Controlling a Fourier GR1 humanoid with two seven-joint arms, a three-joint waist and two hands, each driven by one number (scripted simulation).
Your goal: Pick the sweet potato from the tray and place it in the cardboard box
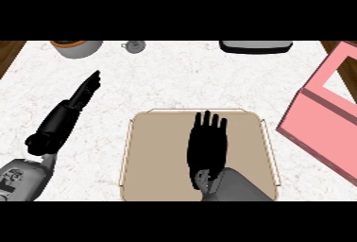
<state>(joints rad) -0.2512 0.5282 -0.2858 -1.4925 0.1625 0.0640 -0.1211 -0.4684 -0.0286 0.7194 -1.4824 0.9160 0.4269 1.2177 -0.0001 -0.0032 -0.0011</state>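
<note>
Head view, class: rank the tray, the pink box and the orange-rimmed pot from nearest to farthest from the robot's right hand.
1. Tray: directly under the right hand, whose straight fingers lie over it.
2. Pink box: to the hand's right, at the counter's right edge.
3. Orange-rimmed pot: far corner, up and left, beyond the left hand.

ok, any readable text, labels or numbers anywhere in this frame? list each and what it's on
None readable.
Pink open box: plain walls, no print.
Beige square tray: no markings.
Dark flat appliance at the counter's far edge: no label visible.
Grey round pot and small metal object: too small to tell.
Grey left forearm: dark patches, not legible as text.
</note>
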